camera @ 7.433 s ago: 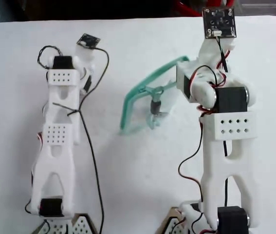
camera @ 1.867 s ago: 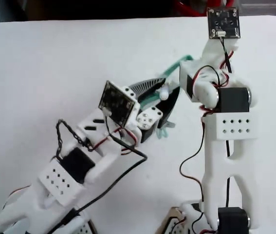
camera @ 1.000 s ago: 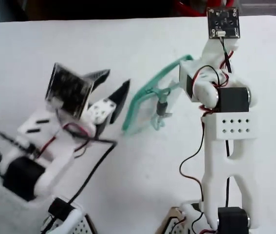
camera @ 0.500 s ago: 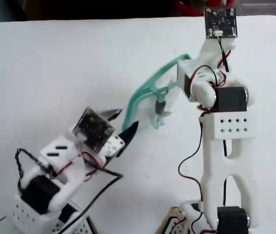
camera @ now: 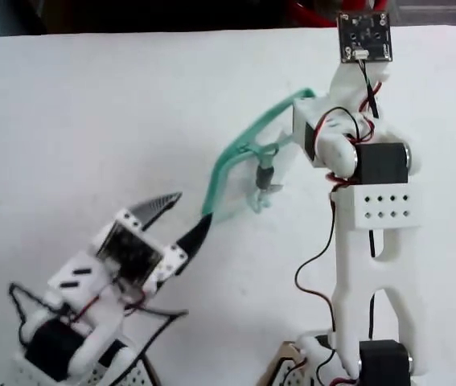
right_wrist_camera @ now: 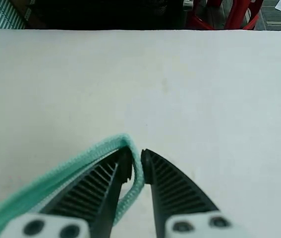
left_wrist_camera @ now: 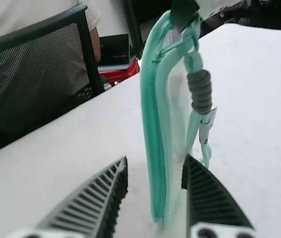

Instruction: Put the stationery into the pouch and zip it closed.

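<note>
The pouch [camera: 232, 157], clear with a green zip rim, stands on edge on the white table [camera: 91, 104]. A cord with a grey bead [camera: 264, 173] hangs from the zip. My right gripper [right_wrist_camera: 136, 156] is shut on the pouch's [right_wrist_camera: 56, 186] far corner and holds it up. At the front left, my left gripper [camera: 181, 215] is open and points at the pouch's near end. In the left wrist view the pouch [left_wrist_camera: 155, 124] rises just beyond the left gripper [left_wrist_camera: 155, 166], in line with the gap between its fingers, and the grey bead [left_wrist_camera: 199, 89] hangs beside it.
The right arm's white body [camera: 372, 201] runs from the front edge toward the table's far side. Black cables [camera: 308, 265] trail near both arm bases. A black mesh chair [left_wrist_camera: 31, 74] and red chair legs [right_wrist_camera: 219, 12] stand past the table's far edge.
The left arm, which already had its open gripper pointed at the pouch's near end, pulled back slightly toward the front left. The right arm kept its hold.
</note>
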Robot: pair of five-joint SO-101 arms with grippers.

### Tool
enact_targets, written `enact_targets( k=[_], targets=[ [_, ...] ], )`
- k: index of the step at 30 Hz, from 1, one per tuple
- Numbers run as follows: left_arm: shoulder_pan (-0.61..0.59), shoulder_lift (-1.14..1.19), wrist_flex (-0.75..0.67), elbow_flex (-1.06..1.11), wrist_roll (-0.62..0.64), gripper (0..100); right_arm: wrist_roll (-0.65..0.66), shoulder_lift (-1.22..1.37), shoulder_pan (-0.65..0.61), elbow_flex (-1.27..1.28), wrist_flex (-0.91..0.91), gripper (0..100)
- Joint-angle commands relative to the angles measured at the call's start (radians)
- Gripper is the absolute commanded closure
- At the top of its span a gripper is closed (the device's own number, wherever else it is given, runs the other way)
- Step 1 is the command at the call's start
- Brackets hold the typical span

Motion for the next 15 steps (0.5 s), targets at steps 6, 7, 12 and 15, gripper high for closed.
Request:
enact_targets(
  k=[6, 7, 12, 15],
  targets=[
    [0.047, 0.071, -0.069, 0.040, 0.087, 80, -0.008, 0.016, -0.010, -0.017, 0.005, 98.0],
    [0.059, 0.071, -0.072, 0.061, 0.087, 80, -0.008, 0.016, -0.010, -0.017, 0.004, 98.0],
    [0.113, 0.071, -0.196, 0.152, 0.087, 80, -0.008, 0.016, -0.010, -0.017, 0.004, 98.0],
    [0.122, 0.074, -0.262, 0.173, 0.087, 80, -0.008, 0.016, -0.010, -0.014, 0.005, 98.0]
  ],
)
